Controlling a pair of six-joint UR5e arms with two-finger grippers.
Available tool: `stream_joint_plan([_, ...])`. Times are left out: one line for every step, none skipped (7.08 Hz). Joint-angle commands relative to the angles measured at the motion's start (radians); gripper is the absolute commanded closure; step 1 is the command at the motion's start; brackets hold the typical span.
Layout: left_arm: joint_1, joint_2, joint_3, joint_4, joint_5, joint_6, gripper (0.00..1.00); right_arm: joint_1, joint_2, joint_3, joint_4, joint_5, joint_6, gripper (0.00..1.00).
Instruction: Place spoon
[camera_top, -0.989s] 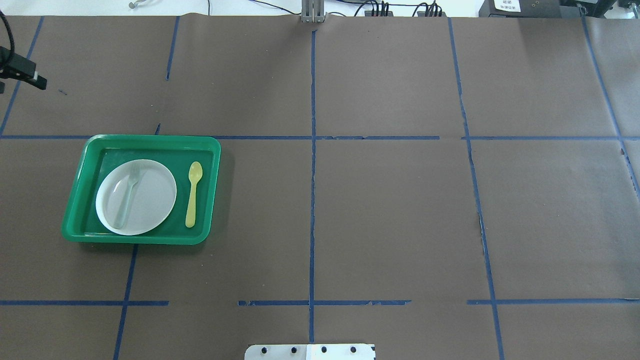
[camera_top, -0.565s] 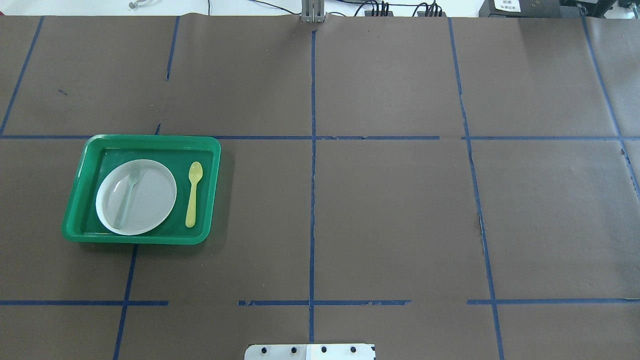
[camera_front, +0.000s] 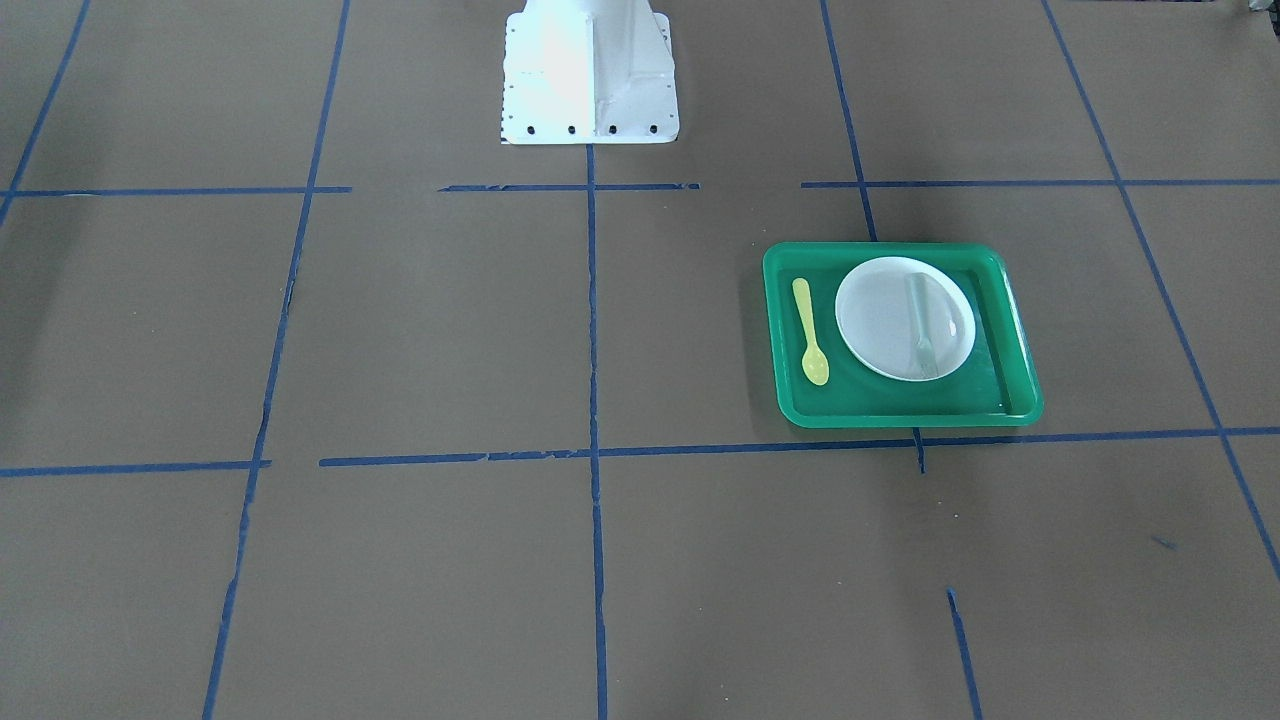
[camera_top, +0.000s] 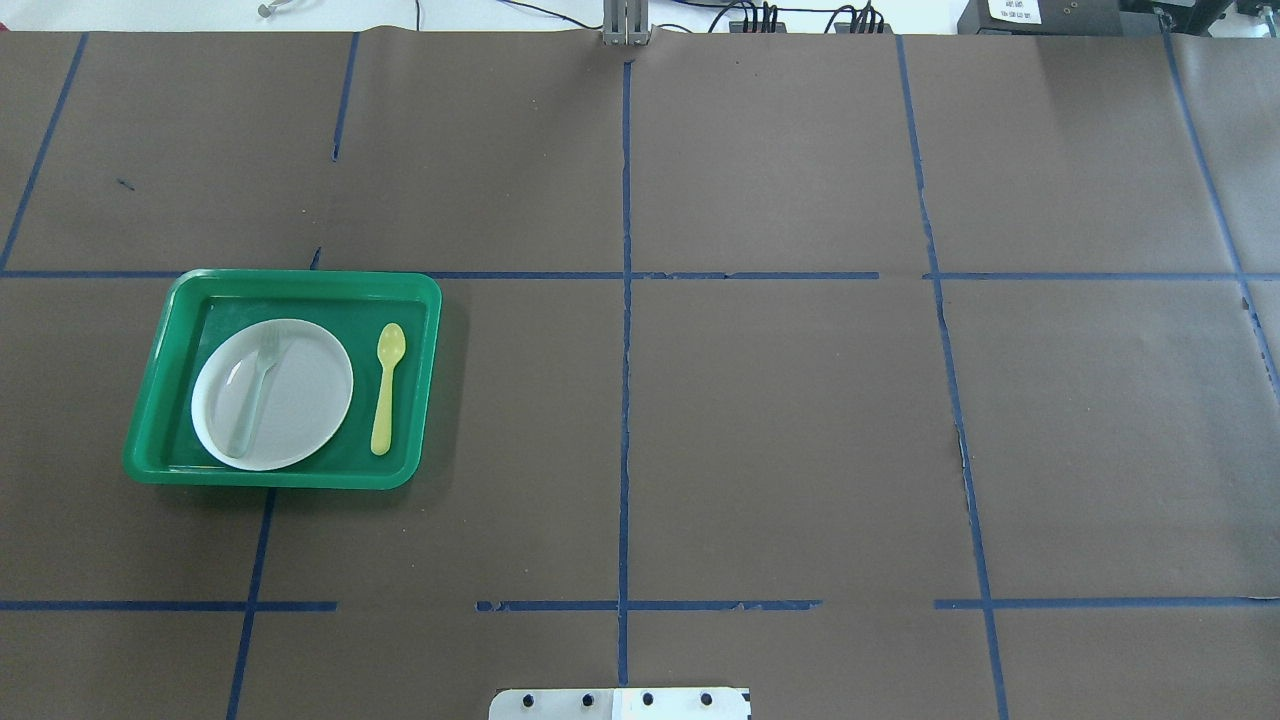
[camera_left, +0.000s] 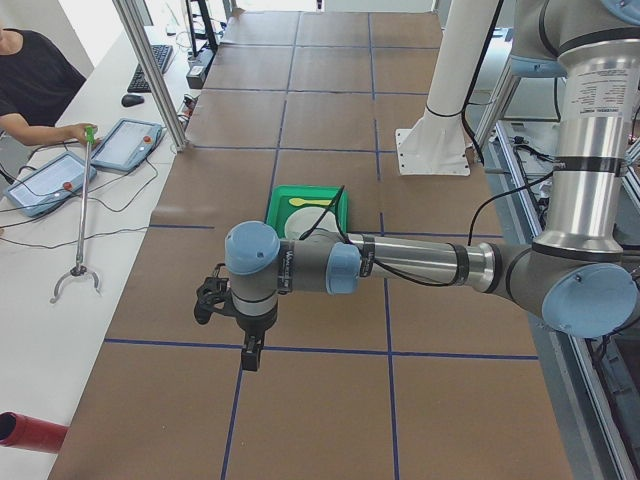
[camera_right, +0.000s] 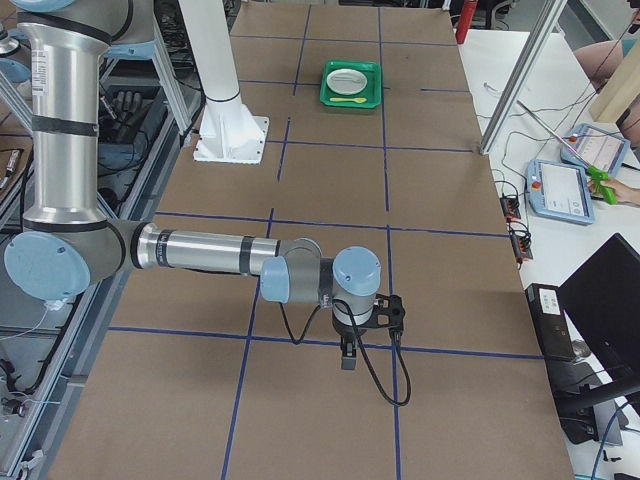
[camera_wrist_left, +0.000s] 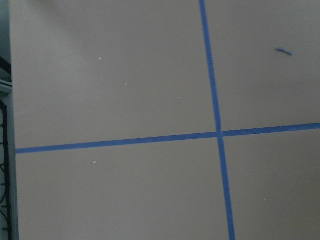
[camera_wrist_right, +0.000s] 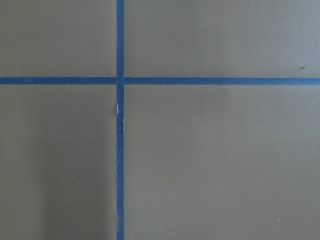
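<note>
Lying in tray (camera_top: 300, 277) beside plate (camera_top: 305, 390): spoon (camera_top: 387, 388). Left fingers (camera_left: 250, 355), right fingers (camera_right: 347, 358): empty, open or closed cannot tell.

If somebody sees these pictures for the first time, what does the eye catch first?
The bright green tray on the brown table, on the robot's left side, stands out first. Inside it the yellow spoon lies beside a white plate that carries a pale fork.
</note>
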Motion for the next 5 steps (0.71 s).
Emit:
stream_joint_plan([-0.022,0.072,-0.047,0.029,-0.041,0.04,0.02,0.0,0.0,0.0,0.0,0.0,0.0,0.0])
stream_joint_plan([-0.029,0.069,-0.035,0.07,-0.035,0.131,0.02,0.0,0.0,0.0,0.0,0.0,0.0,0.0])
stream_joint_plan([-0.04,0.075,-0.035,0.096,-0.032,0.139,0.02,0.0,0.0,0.0,0.0,0.0,0.0,0.0])
stream_joint_plan([-0.054,0.103,-0.058,0.097,-0.035,0.141,0.01,0.0,0.0,0.0,0.0,0.0,0.0,0.0])
stream_joint_plan([-0.052,0.103,-0.051,0.095,-0.035,0.135,0.01,0.0,0.0,0.0,0.0,-0.001,0.0,0.0])
